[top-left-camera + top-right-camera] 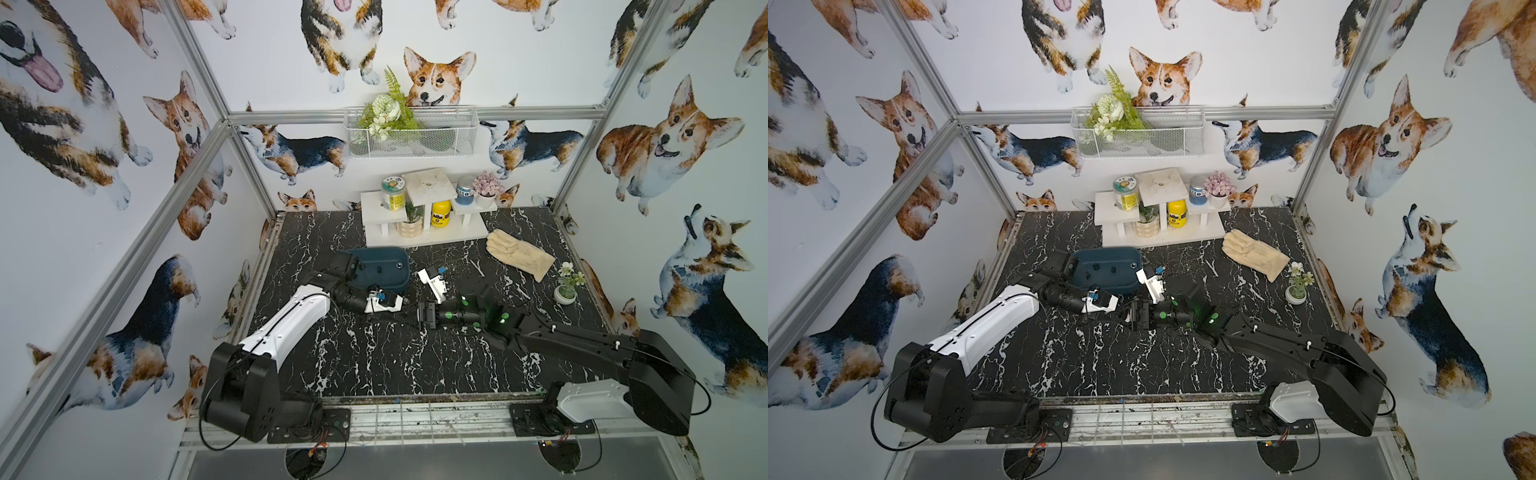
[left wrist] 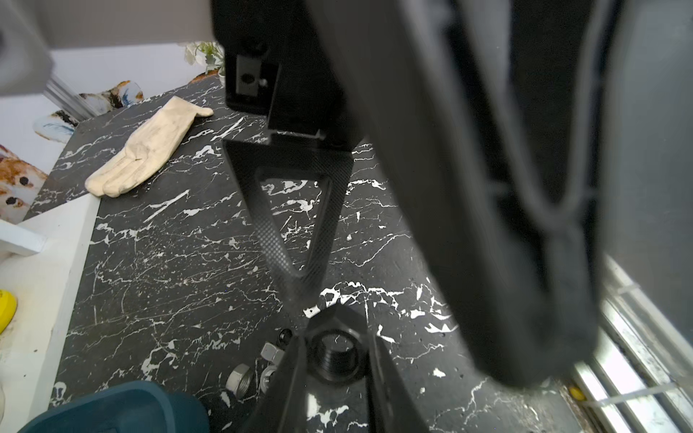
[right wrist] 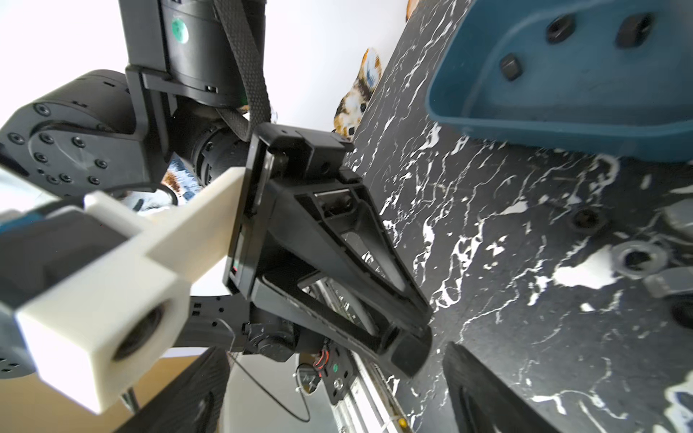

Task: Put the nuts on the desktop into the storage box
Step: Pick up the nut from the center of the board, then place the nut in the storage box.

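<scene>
**Grippers.** The left gripper [image 2: 335, 348] is closed on a black nut [image 2: 335, 358]. It pinches the nut at the very fingertips, bore showing, just beside the box [image 3: 562, 127]. The right gripper [image 3: 337, 350] is open and empty, also near the box.

**Work remaining.** Loose nuts [image 2: 240, 378], silver and black, lie on the table [image 2: 168, 262] just beside the box corner. Three black nuts [image 3: 510, 67] are already inside the box.

**Handling, in my judgement.** The nuts are metal, rigid, light and smooth-faced. You will not crush one, but a tip pinch may let it squirt out, and a dropped nut will roll.

**Hold.** Grip across opposite flats, not corners, and release low over the box floor. Whether the present grip sits square on the flats is unclear from the wrist view.
</scene>
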You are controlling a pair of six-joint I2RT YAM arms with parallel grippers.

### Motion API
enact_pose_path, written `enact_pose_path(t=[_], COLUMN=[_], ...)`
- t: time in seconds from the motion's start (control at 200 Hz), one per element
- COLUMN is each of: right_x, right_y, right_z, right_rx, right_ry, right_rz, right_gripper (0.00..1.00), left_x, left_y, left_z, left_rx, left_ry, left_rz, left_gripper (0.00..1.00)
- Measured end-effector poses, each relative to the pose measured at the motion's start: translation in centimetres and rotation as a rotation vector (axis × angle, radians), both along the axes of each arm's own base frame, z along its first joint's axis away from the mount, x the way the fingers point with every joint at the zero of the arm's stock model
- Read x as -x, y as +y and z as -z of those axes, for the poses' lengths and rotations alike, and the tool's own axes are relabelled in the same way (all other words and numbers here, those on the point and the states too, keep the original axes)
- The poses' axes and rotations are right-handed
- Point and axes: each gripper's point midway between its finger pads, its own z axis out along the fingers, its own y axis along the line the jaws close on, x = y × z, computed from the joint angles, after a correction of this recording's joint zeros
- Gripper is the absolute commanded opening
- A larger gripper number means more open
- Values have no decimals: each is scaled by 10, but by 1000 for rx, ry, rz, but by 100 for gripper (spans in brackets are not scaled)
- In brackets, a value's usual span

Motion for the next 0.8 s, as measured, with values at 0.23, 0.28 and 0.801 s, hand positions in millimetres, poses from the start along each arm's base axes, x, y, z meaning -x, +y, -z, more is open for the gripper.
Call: enact_pose_path(t=[0.23,0.28,0.801], right_x=[-16,-21,-52], right_y=[-18,-23,-65], right_z=[6,9,27], right_rx=[80,106,344], right_ry=[-46,-57,-129], right_rz=[125,160,402], right_gripper=[98,99,100], left_x=[-26,-35,-178], left_y=[12,15,18], left_z=[-9,-11,11], left_rx=[32,35,-81], left_ry=[47,54,144], left_rz=[-88,-113,-596], left_gripper=[17,16,16])
